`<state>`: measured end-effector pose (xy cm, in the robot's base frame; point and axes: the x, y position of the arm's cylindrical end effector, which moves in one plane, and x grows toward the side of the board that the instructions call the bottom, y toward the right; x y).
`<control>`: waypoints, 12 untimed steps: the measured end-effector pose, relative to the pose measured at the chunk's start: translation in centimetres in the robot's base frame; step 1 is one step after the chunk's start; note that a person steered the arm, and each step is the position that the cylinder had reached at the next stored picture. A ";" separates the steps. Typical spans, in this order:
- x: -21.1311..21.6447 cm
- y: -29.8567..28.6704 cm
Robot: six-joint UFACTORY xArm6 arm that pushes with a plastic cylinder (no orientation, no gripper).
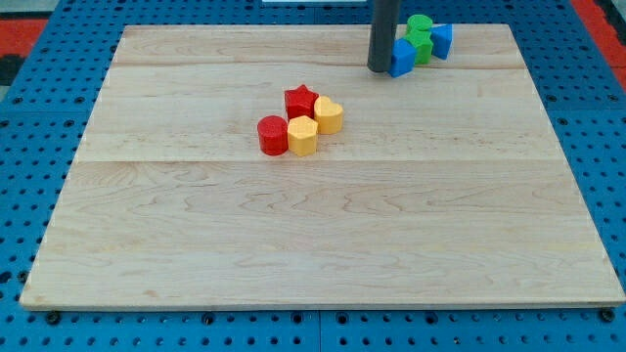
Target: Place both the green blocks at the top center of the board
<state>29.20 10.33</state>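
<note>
Two green blocks stand together near the board's top edge, right of centre: a green round block (420,23) behind and a second green block (421,45) in front of it. A blue block (401,59) touches them on the left and another blue block (442,40) on the right. My tip (380,68) stands on the board just left of the left blue block, touching or nearly touching it. The rod rises out of the view's top.
Left of centre on the wooden board (293,244) is a cluster: a red star (301,101), a red round block (273,135), a yellow heart (329,114) and a yellow hexagonal block (303,137). Blue pegboard surrounds the board.
</note>
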 end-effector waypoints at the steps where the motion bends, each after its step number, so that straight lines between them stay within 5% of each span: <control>1: 1.4 9.1; 3: -9.9 18.6; 5: -9.3 1.2; 6: -9.5 -1.4; 10: -9.2 -1.5; 12: -1.3 2.5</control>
<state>27.93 12.79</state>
